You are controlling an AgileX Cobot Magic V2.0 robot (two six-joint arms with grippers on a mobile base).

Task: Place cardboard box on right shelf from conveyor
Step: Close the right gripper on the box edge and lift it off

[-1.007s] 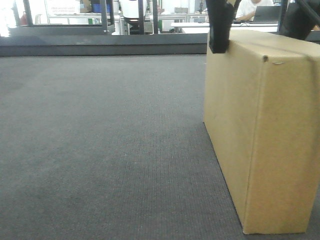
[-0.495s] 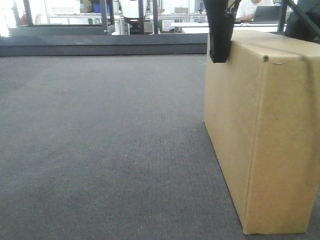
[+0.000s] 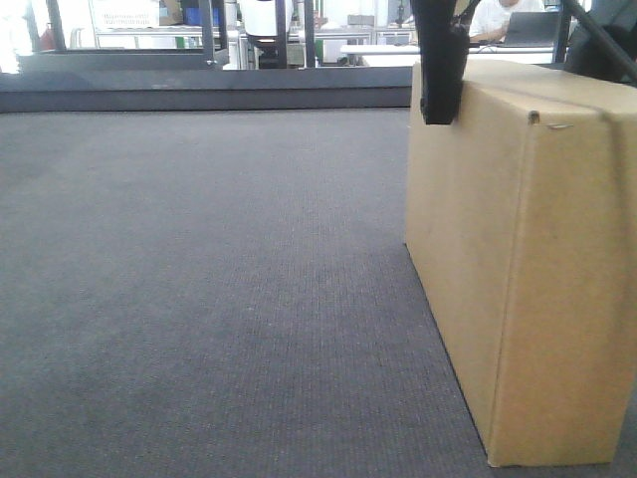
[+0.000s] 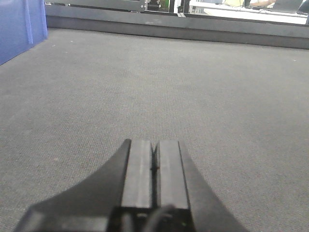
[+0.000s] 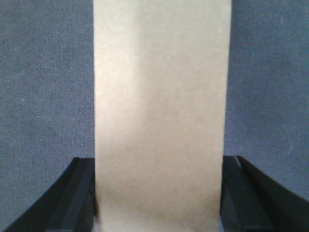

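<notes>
The tan cardboard box (image 3: 518, 279) stands upright on the dark-grey conveyor (image 3: 199, 279) at the right of the front view. My right gripper (image 5: 159, 166) straddles its narrow top from above. One black finger (image 3: 438, 90) presses on the box's left face, and both fingers (image 5: 79, 193) sit tight against the sides of the cardboard box (image 5: 159, 96). My left gripper (image 4: 154, 145) hangs low over bare belt (image 4: 193, 87), shut with nothing between its fingers. The right shelf is out of view.
A dark raised rim (image 3: 199, 95) runs along the belt's far edge, with metal frames and a seated person (image 3: 503, 15) beyond it. A blue bin wall (image 4: 19, 29) stands at the left wrist view's top left.
The black finger has slid a little lower down the box's left face. The box's top front corner has shifted slightly right. Its base has stayed on the belt.
</notes>
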